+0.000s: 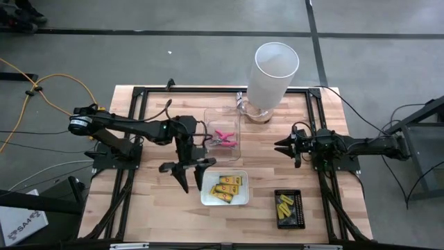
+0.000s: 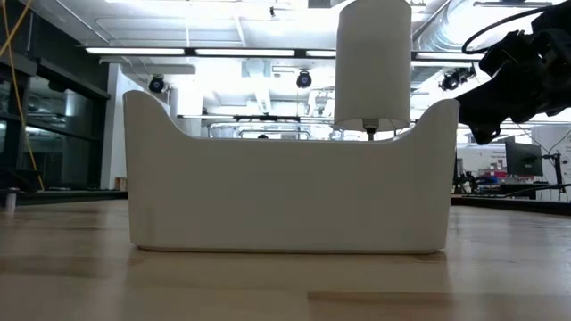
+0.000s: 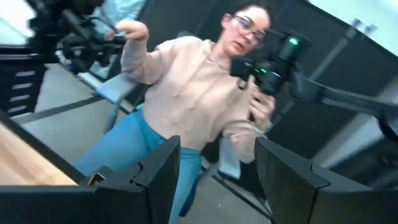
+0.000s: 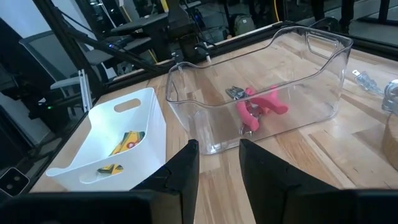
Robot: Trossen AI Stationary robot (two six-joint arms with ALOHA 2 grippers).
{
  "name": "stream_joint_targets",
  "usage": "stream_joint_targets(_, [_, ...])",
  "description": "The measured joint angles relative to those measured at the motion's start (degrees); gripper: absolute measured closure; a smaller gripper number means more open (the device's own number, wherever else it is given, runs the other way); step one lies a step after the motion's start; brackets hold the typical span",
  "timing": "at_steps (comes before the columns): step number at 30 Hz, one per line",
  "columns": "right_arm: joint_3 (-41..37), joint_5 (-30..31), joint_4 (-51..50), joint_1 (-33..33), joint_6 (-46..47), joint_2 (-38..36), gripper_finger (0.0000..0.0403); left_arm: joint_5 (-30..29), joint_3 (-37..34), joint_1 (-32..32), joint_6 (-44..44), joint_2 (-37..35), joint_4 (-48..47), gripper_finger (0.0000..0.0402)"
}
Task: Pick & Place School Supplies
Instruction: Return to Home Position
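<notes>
Pink-handled pliers [image 1: 223, 139] [image 4: 258, 107] lie flat on the floor of a clear tray [image 1: 222, 111] [image 4: 317, 68]. Several yellow-orange packets [image 1: 227, 187] [image 4: 127, 142] lie in a white tray [image 1: 204, 198] [image 4: 102, 118]. Small yellow blocks [image 1: 284, 207] sit in a black tray [image 1: 300, 208]. My left gripper [image 1: 191, 185] [image 3: 217, 155] hangs open and empty just left of the white tray, fingers pointing at the near edge. My right gripper [image 1: 279, 147] [image 4: 217, 155] is open and empty, right of the clear tray, pointing at it.
A tall white cylinder [image 1: 272, 75] [image 2: 373, 62] stands at the far edge, right of the clear tray. In the low view the white tray's wall [image 2: 285, 187] fills the middle. A person [image 3: 193, 93] sits beyond the table's near side. Bare wood lies between the trays and the right arm.
</notes>
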Motion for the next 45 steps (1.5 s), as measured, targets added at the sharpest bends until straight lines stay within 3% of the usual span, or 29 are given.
stream_joint_targets(4, [-0.02, 0.02, 0.0, 0.0, 0.0, 0.0, 0.0297, 4.85, 0.0, 3.27, 3.66, -0.35, -0.73, 0.02])
stream_joint_targets(9, [-0.02, 0.04, 0.0, 0.0, 0.0, 0.0, 0.0297, 3.61, 0.0, 9.22, 7.61, -0.35, -7.01, 0.02])
stream_joint_targets(13, [-0.04, 0.07, -0.02, 0.0, 0.0, 0.0, 0.0297, -1.39, 0.0, 14.11, 12.21, -0.57, -15.46, 0.02])
stream_joint_targets(18, [-0.07, 0.09, 0.0, 0.0, 0.0, 0.0, 0.0297, -13.83, -0.04, 18.39, 17.62, -1.69, -24.36, 0.02])
stream_joint_targets(24, [-0.07, 0.13, 0.2, 0.0, 0.0, 0.02, 0.0297, -26.45, -0.04, 18.7, 20.21, -4.23, -28.22, 0.02])
stream_joint_targets(28, [-0.07, 0.13, 0.22, 0.01, 0.02, 0.02, 0.0297, -28.9, -0.88, 18.57, 22.84, -7.81, -29.98, 0.02])
stream_joint_targets(33, [-0.07, 0.11, 0.31, 0.02, 0.02, 0.02, 0.0297, -31.26, -7.85, 19.47, 22.92, -15.39, -29.1, 0.02])
stream_joint_targets(45, [-0.07, 0.11, 0.33, 0.02, 0.02, 0.02, 0.0297, -45.94, -36.95, 17.83, 14.06, -39.93, -6.3, 0.02])
